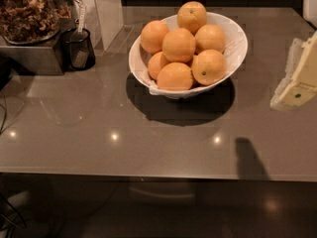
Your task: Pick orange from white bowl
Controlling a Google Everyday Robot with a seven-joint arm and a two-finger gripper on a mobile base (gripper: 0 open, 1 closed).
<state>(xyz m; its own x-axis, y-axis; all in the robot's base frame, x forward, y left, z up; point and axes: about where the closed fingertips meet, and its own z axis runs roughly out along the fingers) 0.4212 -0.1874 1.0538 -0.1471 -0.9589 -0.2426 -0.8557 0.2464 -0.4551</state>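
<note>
A wide white bowl [237, 47] stands on the grey counter, back of centre. It holds a pile of several oranges. A smooth orange [178, 44] with plain skin lies in the middle of the pile. The orange at the front right [208, 66] shows a dark stem dot. My gripper [296, 78], cream-coloured, hangs at the right edge of the view, to the right of the bowl and apart from it, above the counter. It holds nothing that I can see.
A small dark cup [78, 48] with a utensil in it stands at the back left, next to a steel box bearing a glass jar of nuts [27, 11]. A white upright panel [106, 9] stands behind the cup. The counter's front edge [148, 175] runs across the lower view.
</note>
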